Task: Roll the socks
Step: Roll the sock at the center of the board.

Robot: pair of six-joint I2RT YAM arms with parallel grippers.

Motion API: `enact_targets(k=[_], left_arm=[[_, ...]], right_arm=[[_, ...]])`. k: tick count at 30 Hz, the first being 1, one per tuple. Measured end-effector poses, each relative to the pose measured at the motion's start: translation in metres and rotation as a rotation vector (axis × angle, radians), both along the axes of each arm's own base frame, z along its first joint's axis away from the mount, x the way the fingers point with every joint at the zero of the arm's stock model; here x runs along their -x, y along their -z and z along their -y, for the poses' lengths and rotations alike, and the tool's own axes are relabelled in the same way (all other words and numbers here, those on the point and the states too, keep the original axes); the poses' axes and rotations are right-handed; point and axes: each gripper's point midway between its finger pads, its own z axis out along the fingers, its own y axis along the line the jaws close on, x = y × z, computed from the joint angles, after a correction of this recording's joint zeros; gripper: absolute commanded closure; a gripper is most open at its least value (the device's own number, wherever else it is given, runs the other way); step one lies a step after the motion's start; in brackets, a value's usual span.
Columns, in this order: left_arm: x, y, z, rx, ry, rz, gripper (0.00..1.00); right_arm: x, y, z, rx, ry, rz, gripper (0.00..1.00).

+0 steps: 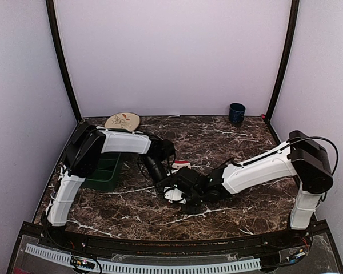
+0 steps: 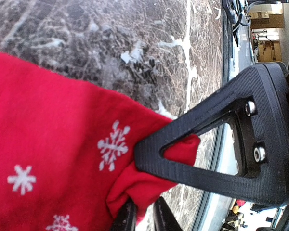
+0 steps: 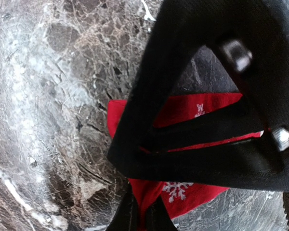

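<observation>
the near edge of the worktop (image 1: 228, 217) has the most open room: bare dark marble with white veins runs across the front, and more lies open to the right of the arms. on the left, a green bin (image 1: 106, 171) sits close beside the left arm. a round wooden board (image 1: 122, 121) and a blue cup (image 1: 236, 113) stand at the far edge, well apart from the work. plain lavender walls (image 1: 171, 51) close in three sides.

both arms meet at the middle of the worktop over the red sock (image 2: 48, 134). your left hand (image 2: 135, 185) is pinching a bunched corner of it. the soft knit, dotted with white snowflakes, folds up between the black fingers (image 2: 207, 144). your right hand (image 3: 127, 180) is pressed together on another edge of the same sock, and the cloth there is bunched up between the fingers.
</observation>
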Motion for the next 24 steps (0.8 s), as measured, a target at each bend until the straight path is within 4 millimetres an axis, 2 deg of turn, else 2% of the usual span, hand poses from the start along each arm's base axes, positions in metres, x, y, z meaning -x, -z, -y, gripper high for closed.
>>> enact_targets(k=[6,14,19,24], left_arm=[[-0.007,0.0,-0.004,-0.022,-0.025,0.011,0.79],[-0.02,-0.004,-0.015,-0.05,-0.07,0.059,0.67],[-0.037,-0.004,-0.025,-0.061,-0.126,0.095,0.66],[-0.044,-0.003,-0.027,-0.054,-0.151,0.114,0.66]], right_arm=[[-0.002,0.0,-0.002,-0.004,0.02,-0.031,1.0],[0.0,-0.001,-0.005,-0.028,0.057,-0.075,1.0],[0.003,0.0,-0.003,-0.032,0.09,-0.107,1.0],[0.005,0.0,-0.002,-0.037,0.124,-0.137,1.0]])
